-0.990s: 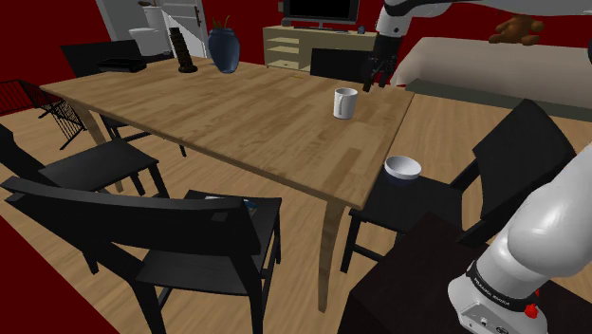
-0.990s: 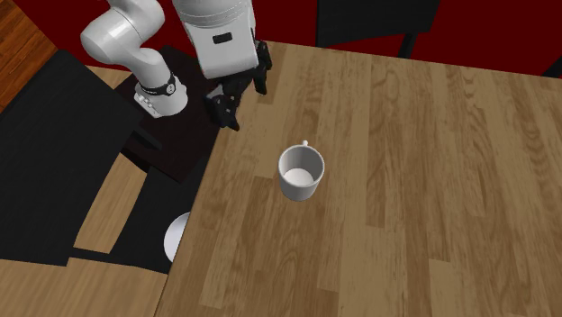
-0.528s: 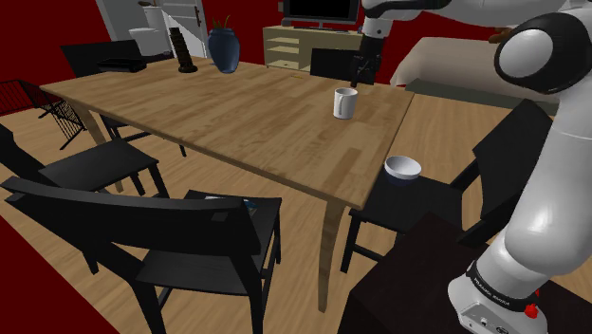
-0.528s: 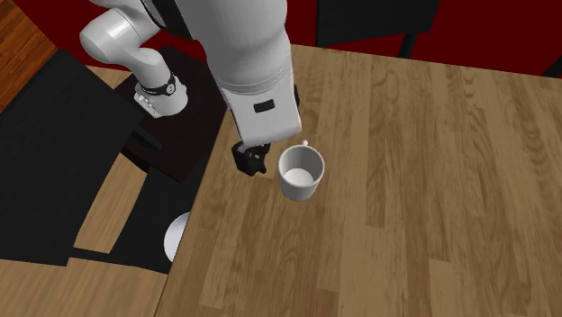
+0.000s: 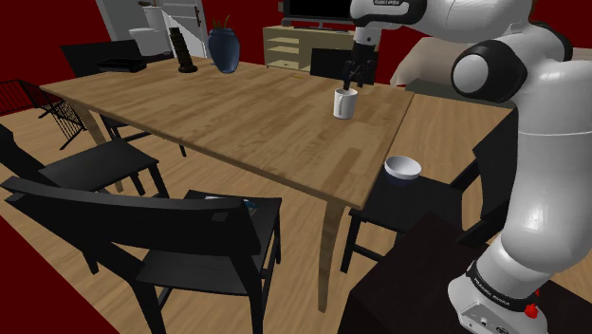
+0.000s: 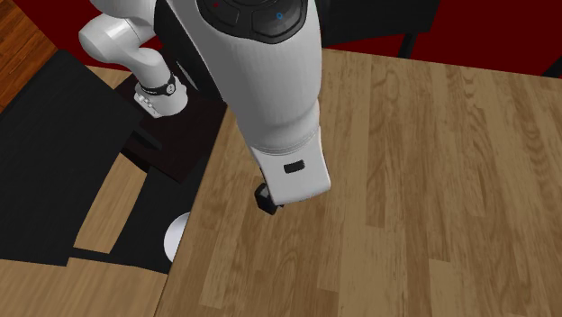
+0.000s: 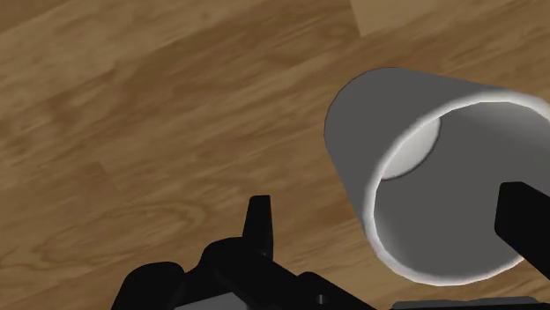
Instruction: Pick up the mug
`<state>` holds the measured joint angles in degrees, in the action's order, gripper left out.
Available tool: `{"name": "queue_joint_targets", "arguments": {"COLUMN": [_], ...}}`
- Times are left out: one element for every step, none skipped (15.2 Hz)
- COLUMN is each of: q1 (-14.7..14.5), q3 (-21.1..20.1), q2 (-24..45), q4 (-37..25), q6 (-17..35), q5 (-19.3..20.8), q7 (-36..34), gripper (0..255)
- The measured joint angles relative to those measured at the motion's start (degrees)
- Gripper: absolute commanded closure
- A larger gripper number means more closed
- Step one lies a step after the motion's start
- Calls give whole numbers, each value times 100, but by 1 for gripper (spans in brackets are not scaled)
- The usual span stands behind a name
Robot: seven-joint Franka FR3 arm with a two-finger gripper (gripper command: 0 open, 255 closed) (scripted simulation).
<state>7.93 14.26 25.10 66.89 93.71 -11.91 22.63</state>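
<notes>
Red walls enclose a dining room where a long, light-brown wooden table (image 5: 237, 114) carries the work. Over it, the all-black two-finger end effector (image 5: 349, 83) hangs with its fingers spread, pinching nothing. In the wrist view one finger stands outside the wall of the white cylindrical mug (image 7: 436, 158) and the other over its open mouth, neither touching. A second ago the end effector hovered near the table's edge, between 1 and 2 o'clock from the mug. It has since swung in and now sits at 12 o'clock, just above the rim, in the shoulder view. The mug (image 5: 344, 104) stands upright, unmoved. The approach looks finished, I judge; lowering and closing on the wall remain. Farther out, at 4 o'clock, a small round white bowl (image 5: 402, 168) rests on a black chair seat (image 5: 408, 196).
</notes>
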Motion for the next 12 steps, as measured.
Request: {"name": "queue_joint_targets", "arguments": {"q1": [-9,-15,-27,-28,-35,-39,-41,-42,-42,-43,-43,-43], "q3": [-2,-1,1,0,0,-2,-2,-3,-2,-2,-2,-2], "q2": [-1,-22,-55,-49,-56,-58,-58,-58,-59,-58,-59,-59], "q4": [78,195,324,369,416,438,447,452,455,456,456,456], "q6": [77,172,266,317,357,378,388,393,396,397,397,397], "q5": [-1,1,6,4,5,6,6,6,7,7,7,7], "q7": [6,25,37,45,46,45,45,44,44,44,44,44], "gripper": [0,0,0,0,255,255,255,255,255,255,255,255]}}
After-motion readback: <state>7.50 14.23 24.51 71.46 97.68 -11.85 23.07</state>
